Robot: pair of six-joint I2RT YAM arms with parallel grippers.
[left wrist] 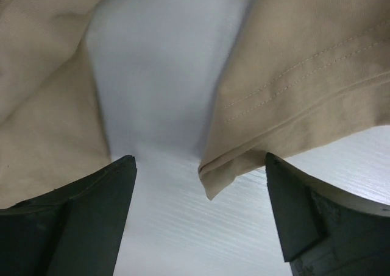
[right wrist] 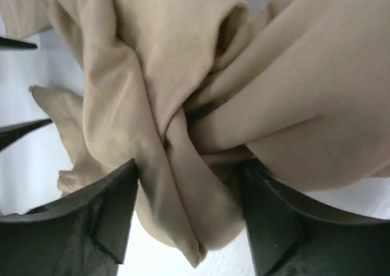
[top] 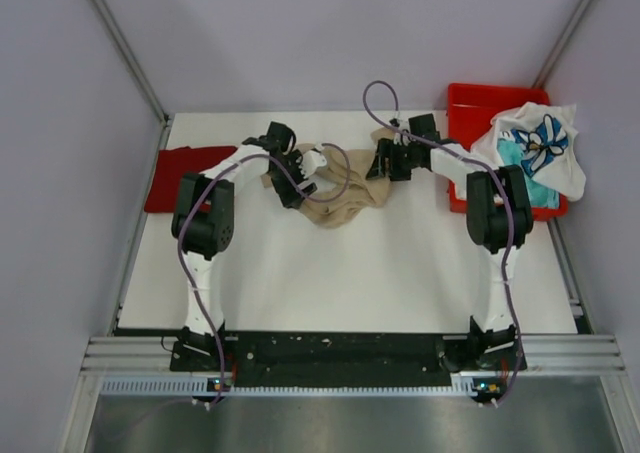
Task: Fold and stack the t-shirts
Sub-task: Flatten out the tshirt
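tan t-shirt [top: 338,209] crumpled, twisted bunch, hem stitching visible

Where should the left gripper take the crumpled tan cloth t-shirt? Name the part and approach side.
Grip the tan cloth t-shirt at its double-stitched hem corner, which lies between the fingers of the open left gripper. Come straight down from above: that edge is flat, layered and clear of the bunched folds, so it should pinch cleanly.
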